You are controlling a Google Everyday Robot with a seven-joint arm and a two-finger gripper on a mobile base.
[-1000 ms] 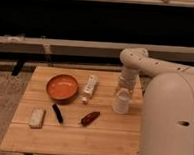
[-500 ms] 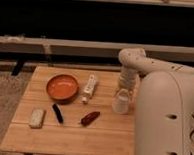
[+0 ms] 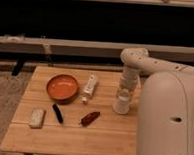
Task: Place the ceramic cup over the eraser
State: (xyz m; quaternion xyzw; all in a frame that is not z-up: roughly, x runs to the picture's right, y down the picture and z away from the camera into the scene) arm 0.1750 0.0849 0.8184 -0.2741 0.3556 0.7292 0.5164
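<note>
The ceramic cup (image 3: 121, 103), small and whitish-cream, stands upright on the right part of the wooden table (image 3: 106, 138). My gripper (image 3: 127, 87) comes down from above, directly over the cup and at its rim. The eraser (image 3: 57, 113), a slim black bar, lies on the table's left part, well to the left of the cup and apart from it.
An orange bowl (image 3: 62, 87) sits at the back left. A white tube-shaped bottle (image 3: 90, 87) lies beside it. A whitish block (image 3: 36, 118) is at the front left. A dark red pepper-shaped object (image 3: 90, 117) lies near the middle. My large white arm body (image 3: 170, 122) fills the right side.
The arm has shifted slightly to the left and nearer the camera. The gripper stays over the cup, which has stayed in the same place.
</note>
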